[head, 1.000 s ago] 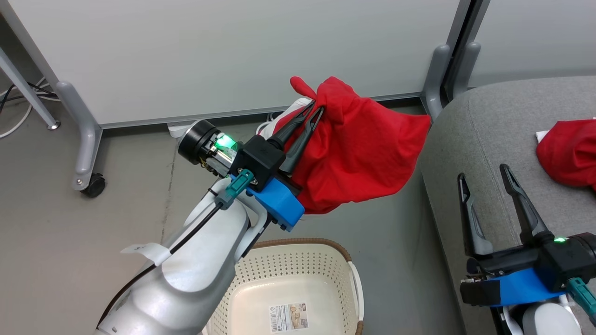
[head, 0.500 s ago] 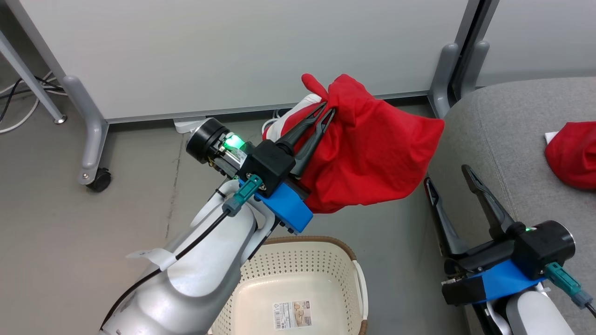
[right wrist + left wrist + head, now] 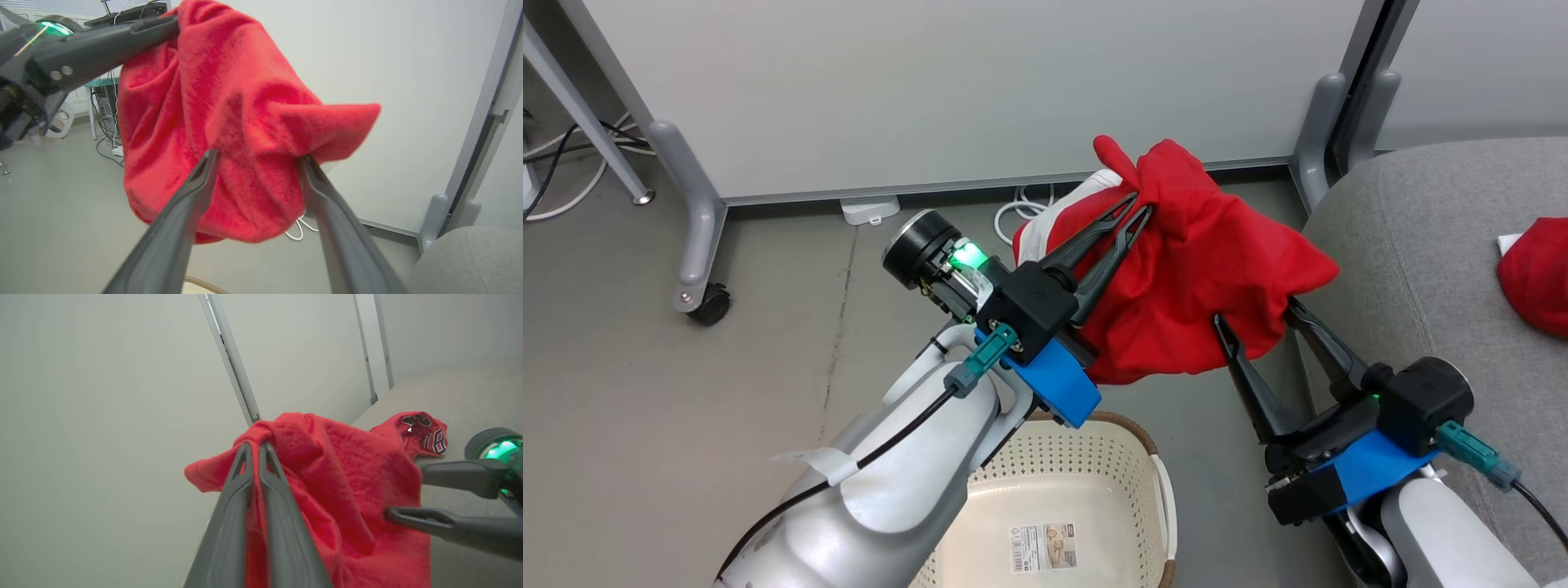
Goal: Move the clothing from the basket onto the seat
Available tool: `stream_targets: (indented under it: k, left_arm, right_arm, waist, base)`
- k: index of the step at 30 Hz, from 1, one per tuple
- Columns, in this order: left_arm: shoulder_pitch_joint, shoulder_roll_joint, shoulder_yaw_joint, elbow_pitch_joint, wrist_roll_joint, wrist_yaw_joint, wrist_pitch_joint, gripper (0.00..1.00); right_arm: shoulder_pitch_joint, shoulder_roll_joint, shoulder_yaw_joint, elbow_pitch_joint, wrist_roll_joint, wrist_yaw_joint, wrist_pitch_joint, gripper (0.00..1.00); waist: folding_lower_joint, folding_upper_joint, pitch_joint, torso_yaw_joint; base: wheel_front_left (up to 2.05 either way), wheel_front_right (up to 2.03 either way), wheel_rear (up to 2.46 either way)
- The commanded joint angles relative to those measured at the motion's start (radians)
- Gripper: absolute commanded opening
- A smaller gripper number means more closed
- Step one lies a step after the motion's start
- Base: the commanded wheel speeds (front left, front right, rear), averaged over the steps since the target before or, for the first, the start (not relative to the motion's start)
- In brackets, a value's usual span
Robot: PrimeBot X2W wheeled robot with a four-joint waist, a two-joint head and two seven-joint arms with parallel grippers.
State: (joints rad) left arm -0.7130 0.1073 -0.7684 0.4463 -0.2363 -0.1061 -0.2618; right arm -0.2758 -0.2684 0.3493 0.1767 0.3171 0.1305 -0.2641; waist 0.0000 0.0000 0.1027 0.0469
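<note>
My left gripper [image 3: 1141,204] is shut on the top of a red garment [image 3: 1209,278], holding it in the air above the floor, between the basket and the seat. The right gripper [image 3: 1254,314] is open, one finger on each side of the garment's lower right fold [image 3: 245,122]. In the left wrist view the shut fingers [image 3: 265,486] pinch the cloth [image 3: 327,469]. The cream basket [image 3: 1094,457] sits below, showing its paper label [image 3: 1045,549]. A second red garment [image 3: 1535,278], a jersey with numbers [image 3: 425,435], lies on the grey seat [image 3: 1421,245].
White partition panels on grey castor legs [image 3: 698,237] stand behind, with another leg [image 3: 1319,139] at the seat's corner. White cables [image 3: 1021,204] and a power strip [image 3: 870,208] lie on the grey floor by the panel foot.
The right gripper has swung left from over the seat to the hanging garment and now straddles its lower edge. The left gripper has carried the garment slightly right. The camera has shifted.
</note>
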Motion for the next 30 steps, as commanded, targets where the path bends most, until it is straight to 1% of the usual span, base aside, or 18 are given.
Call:
stream_targets:
  k: [1, 5, 13, 14, 15, 21, 30]
  left_arm:
    - [-0.001, -0.003, -0.003, -0.006, 0.001, -0.001, -0.005, 0.0]
    - [0.004, -0.008, -0.013, -0.011, 0.002, -0.004, -0.005, 0.0]
    - [0.002, -0.019, -0.031, -0.02, -0.002, -0.007, -0.005, 0.0]
    - [0.001, -0.02, -0.033, -0.021, -0.002, -0.007, -0.005, 0.0]
    - [0.001, -0.021, -0.034, -0.021, -0.003, -0.008, -0.005, 0.0]
    - [0.002, -0.024, -0.034, -0.02, -0.008, -0.008, -0.005, 0.0]
    - [0.01, -0.023, -0.027, -0.012, -0.008, -0.009, -0.005, 0.0]
  right_arm:
    - [-0.022, -0.008, 0.009, 0.007, 0.01, 0.0, 0.0, 1.0]
    - [-0.051, -0.008, 0.029, 0.024, 0.012, 0.0, 0.0, 1.0]
    - [-0.092, 0.024, 0.027, 0.055, -0.006, 0.0, 0.0, 1.0]
    - [-0.093, 0.027, 0.025, 0.061, -0.006, 0.0, 0.0, 0.45]
    - [-0.095, 0.029, 0.021, 0.066, -0.008, 0.0, 0.0, 0.0]
    - [-0.096, 0.049, 0.009, 0.082, -0.016, 0.0, 0.0, 0.0]
    - [-0.08, 0.055, 0.001, 0.082, -0.012, 0.0, 0.0, 0.0]
  waist:
    - [0.0, 0.0, 0.0, 0.002]
    - [0.0, 0.0, 0.001, 0.005]
    - [0.0, 0.0, 0.006, 0.016]
    - [0.0, 0.0, 0.006, 0.017]
    - [0.0, 0.0, 0.006, 0.018]
    - [0.0, 0.0, 0.005, 0.021]
    - [0.0, 0.0, -0.002, 0.016]
  base:
    - [0.0, 0.0, 0.0]
    - [0.0, 0.0, 0.0]
    - [0.0, 0.0, 0.0]
    - [0.0, 0.0, 0.0]
    - [0.0, 0.0, 0.0]
    - [0.0, 0.0, 0.0]
    - [0.0, 0.0, 0.0]
